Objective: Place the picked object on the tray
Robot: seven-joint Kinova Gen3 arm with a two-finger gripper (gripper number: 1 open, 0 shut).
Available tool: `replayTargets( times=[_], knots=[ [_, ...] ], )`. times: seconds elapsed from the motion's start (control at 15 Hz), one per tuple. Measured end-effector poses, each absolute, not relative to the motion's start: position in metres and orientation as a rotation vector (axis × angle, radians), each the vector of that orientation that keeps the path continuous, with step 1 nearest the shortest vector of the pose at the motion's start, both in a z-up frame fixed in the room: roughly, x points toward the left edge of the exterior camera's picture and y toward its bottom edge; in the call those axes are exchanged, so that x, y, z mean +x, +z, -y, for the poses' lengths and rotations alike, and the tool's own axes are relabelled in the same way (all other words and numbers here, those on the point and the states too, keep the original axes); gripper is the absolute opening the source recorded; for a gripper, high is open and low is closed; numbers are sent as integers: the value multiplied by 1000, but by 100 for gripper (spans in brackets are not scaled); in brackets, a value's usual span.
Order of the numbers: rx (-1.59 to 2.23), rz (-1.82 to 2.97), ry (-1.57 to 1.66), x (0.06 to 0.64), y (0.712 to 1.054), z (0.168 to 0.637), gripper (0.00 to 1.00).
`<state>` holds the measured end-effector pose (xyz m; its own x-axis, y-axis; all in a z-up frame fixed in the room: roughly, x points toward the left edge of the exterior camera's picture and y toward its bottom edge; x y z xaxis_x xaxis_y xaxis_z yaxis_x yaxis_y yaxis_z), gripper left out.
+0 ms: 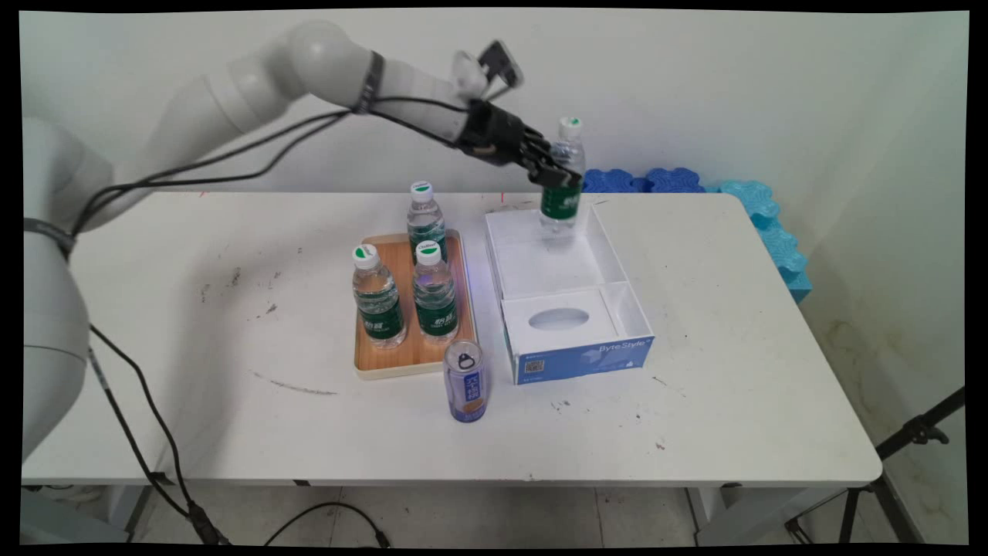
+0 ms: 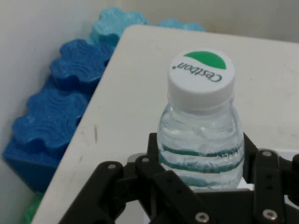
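Main view: the pincer (image 1: 557, 176) is clamped on a water bottle (image 1: 566, 174), pinching it at the top of its green label, with the bottle upright and lifted just above the far compartment of an open white box (image 1: 610, 255). The hand view shows the bottle's (image 2: 201, 135) white cap with a green mark and its clear shoulder rising between the black fingers (image 2: 254, 154), which press on it from both sides.

The box has a blue front; its near compartment, at 6 o'clock from the held bottle, is covered by a white panel with an oval opening (image 1: 559, 318). At 9 o'clock from the box, just beside it, lies a wooden tray (image 1: 394, 363) carrying three more bottles, all upright: one at the far end (image 1: 425, 220) and two side by side nearer the camera (image 1: 377, 297) (image 1: 434, 293). A blue can (image 1: 466, 381) stands on the worktop (image 1: 733, 371) just off the tray's near right corner, at about 7 o'clock from the box.

Blue foam mats (image 1: 760, 208) lean along the wall at the worktop's far right edge, at 3 o'clock from the held bottle.
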<state>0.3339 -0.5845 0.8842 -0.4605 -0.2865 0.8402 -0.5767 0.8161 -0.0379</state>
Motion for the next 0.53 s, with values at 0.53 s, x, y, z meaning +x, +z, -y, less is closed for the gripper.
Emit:
replayTargets(
  times=[0.53],
  knots=[
    [625, 2012, 405, 422, 969, 526, 0]
  ],
)
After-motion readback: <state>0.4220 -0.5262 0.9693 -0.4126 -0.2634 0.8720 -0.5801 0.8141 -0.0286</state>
